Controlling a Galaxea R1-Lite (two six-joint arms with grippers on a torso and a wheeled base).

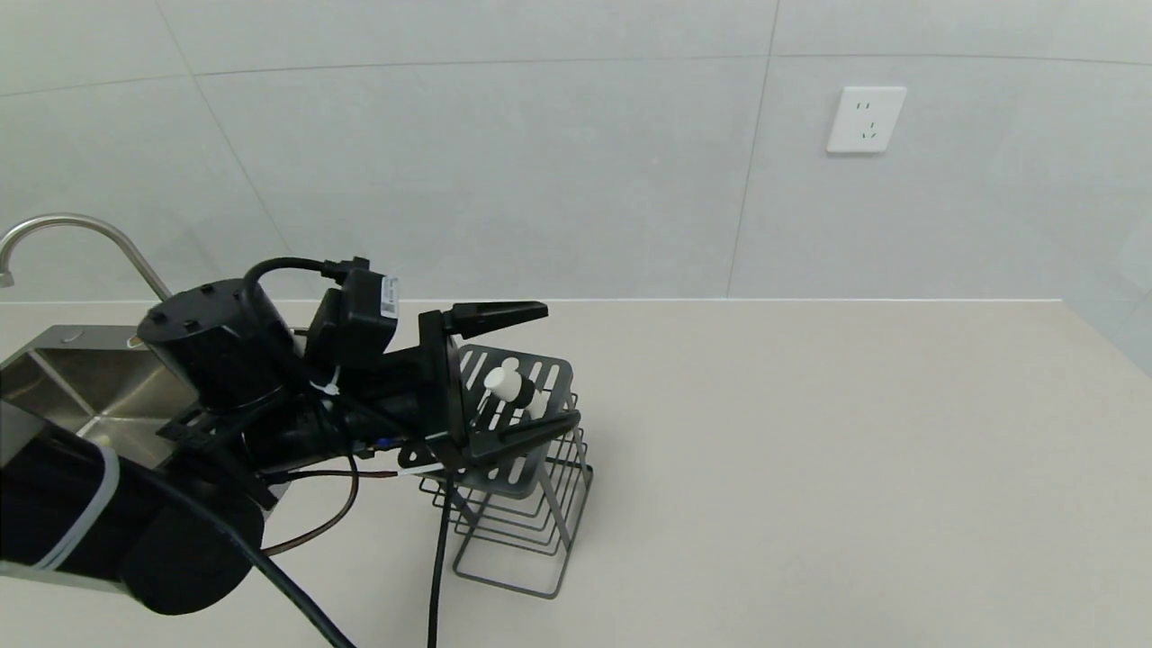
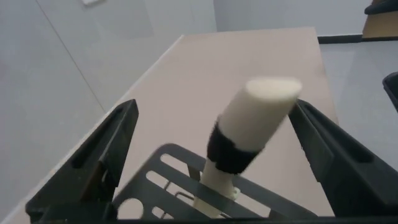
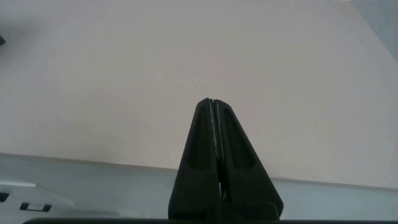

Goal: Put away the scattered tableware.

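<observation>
A dark grey slotted holder (image 1: 540, 378) sits on a wire rack (image 1: 517, 540) on the beige counter, left of centre. A white utensil handle stands upright in it. My left gripper (image 1: 531, 371) hangs open over the holder, one finger on each side of the handle. In the left wrist view a white handle with a black band (image 2: 252, 127) rises from the holder (image 2: 165, 165) between the spread fingers (image 2: 109, 155) of the left gripper (image 2: 214, 111), and neither finger touches it. My right gripper (image 3: 212, 106) is shut with nothing in it, above the counter's edge.
A steel sink (image 1: 72, 382) with a curved faucet (image 1: 85, 225) lies at the far left beside the rack. A wall outlet (image 1: 866, 119) is at the upper right. The counter (image 1: 810, 450) stretches bare to the right of the rack.
</observation>
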